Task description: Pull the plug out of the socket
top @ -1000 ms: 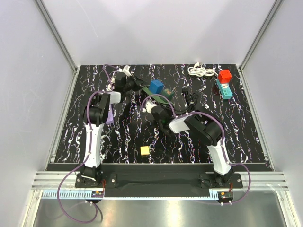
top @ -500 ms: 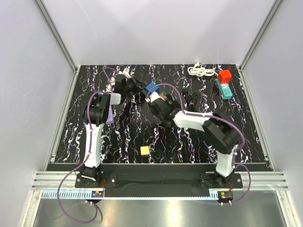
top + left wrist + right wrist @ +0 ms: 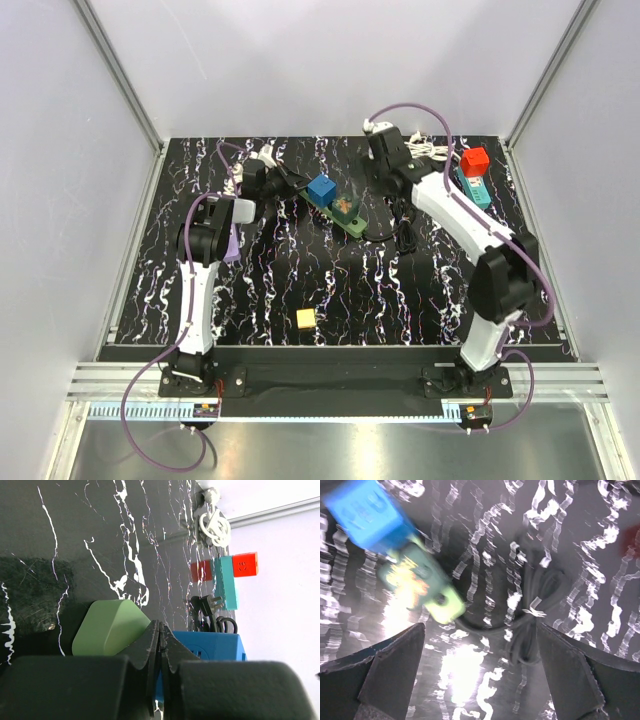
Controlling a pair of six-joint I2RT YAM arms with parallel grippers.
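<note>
Black white-veined tabletop (image 3: 260,290). At upper centre, a blue cube plug (image 3: 321,188) sits in a green plastic socket strip (image 3: 345,213). Left gripper (image 3: 160,630), fingers pressed together, is at its left end; right gripper (image 3: 480,630), spread wide, hangs upper right.

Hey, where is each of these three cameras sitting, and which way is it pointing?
Top view: above and behind the bases, looking down on the table; left arm and right arm show.
Left wrist: low, looking along the table past its shut left claw at the green power strip and blue plug.
Right wrist: higher, looking down through its open right claw.
Shared: both wrist views show that strip and plug.
</note>
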